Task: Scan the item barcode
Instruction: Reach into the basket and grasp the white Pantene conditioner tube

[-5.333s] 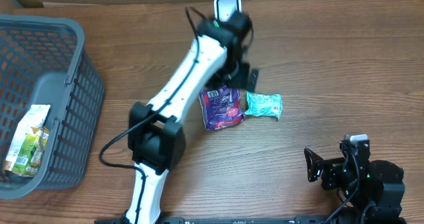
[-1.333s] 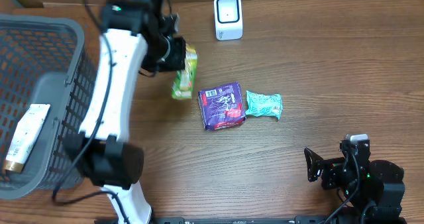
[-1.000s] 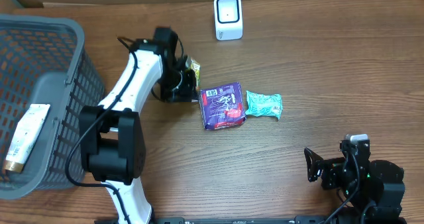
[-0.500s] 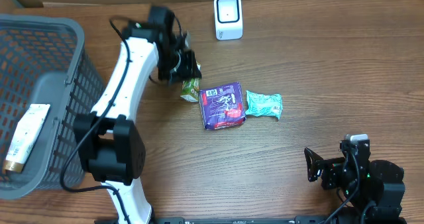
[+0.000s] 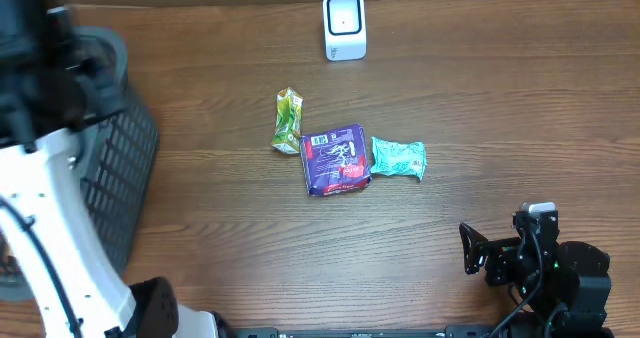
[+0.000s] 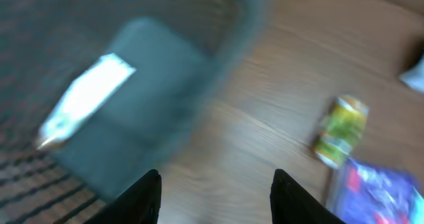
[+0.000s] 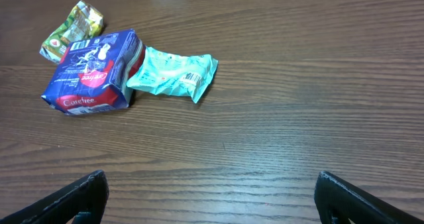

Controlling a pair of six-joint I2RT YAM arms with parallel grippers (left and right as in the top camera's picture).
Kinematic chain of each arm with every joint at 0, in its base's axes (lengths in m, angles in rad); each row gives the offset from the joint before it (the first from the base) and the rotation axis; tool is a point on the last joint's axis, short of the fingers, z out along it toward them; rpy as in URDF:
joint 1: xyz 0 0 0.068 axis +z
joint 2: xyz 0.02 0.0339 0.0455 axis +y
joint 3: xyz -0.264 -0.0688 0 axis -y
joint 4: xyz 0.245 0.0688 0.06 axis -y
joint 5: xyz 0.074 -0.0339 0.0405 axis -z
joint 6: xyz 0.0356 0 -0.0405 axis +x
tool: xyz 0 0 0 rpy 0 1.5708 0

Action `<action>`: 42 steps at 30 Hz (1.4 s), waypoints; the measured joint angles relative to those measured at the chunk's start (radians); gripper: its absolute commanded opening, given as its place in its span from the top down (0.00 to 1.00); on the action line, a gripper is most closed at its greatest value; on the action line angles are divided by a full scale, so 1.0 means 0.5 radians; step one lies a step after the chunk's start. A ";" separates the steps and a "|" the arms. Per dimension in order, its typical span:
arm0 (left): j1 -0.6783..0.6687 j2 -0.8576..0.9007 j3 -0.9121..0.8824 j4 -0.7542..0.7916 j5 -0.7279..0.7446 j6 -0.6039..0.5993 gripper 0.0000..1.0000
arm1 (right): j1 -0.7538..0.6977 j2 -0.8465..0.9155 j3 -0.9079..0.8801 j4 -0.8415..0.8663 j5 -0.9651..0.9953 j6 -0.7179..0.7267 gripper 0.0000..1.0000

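Left pincer (image 6: 216,179) apart, empty; its camera view is blurred. Right pincer (image 7: 211,181) wide apart, empty. Left arm (image 5: 48,213) hides part of the basket (image 5: 122,168), which is cut off at left.

Wooden counter (image 5: 520,118): white scanner (image 5: 344,25) upright at the far edge, and nearer the middle a crumpled green pouch (image 5: 288,121) just beside the top-left corner of a purple packet (image 5: 336,161), with a teal packet (image 5: 399,158) touching the purple one's right side. Grey mesh basket (image 5: 135,153) at the left edge, white left arm (image 5: 45,228) rising over it, dark wrist end blurred, jaws not readable. Right arm (image 5: 545,268) sits at the near right corner, well apart from the items.
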 measured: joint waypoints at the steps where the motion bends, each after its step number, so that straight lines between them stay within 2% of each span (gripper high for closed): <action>1: 0.095 0.000 -0.018 -0.002 -0.017 -0.015 0.55 | -0.001 0.000 0.000 0.000 -0.001 -0.001 0.00; 5: 0.472 -0.009 -0.228 0.121 -0.060 -0.053 0.52 | -0.001 0.000 0.000 -0.002 0.000 0.000 0.00; 9: 0.739 0.003 -0.492 0.510 -0.041 -0.019 0.50 | -0.001 0.000 0.000 -0.001 -0.001 -0.001 0.00; 13: 0.763 0.011 -0.769 0.821 -0.056 0.126 0.50 | -0.001 0.000 0.000 -0.001 -0.001 -0.002 0.00; 18: 0.764 0.093 -1.325 1.286 -0.428 0.256 0.47 | -0.001 0.000 0.000 -0.001 0.000 0.000 0.00; 21: 0.764 0.216 -1.586 1.452 -0.575 0.404 0.46 | -0.001 0.000 0.000 -0.001 -0.001 -0.001 0.00; 22: 0.764 0.237 -1.626 1.497 -0.591 0.444 0.41 | -0.001 0.000 0.000 0.000 0.000 0.000 0.00; 23: 0.764 0.274 -1.659 1.538 -0.610 0.500 0.08 | -0.001 0.000 0.000 -0.001 -0.001 0.001 0.00; 24: 0.764 0.323 -1.684 1.560 -0.626 0.558 0.01 | -0.001 0.000 0.000 -0.002 0.000 0.001 0.00; 30: 0.783 0.566 -1.702 1.671 -0.667 0.883 0.00 | -0.001 0.000 0.000 -0.002 0.000 0.001 0.00; 38: 0.881 0.708 -1.702 1.645 -0.710 0.950 0.00 | -0.001 0.000 0.000 -0.001 0.000 0.001 0.00; 42: 0.899 0.710 -1.702 1.743 -0.731 0.986 0.00 | -0.001 0.000 0.000 0.000 0.000 0.000 0.00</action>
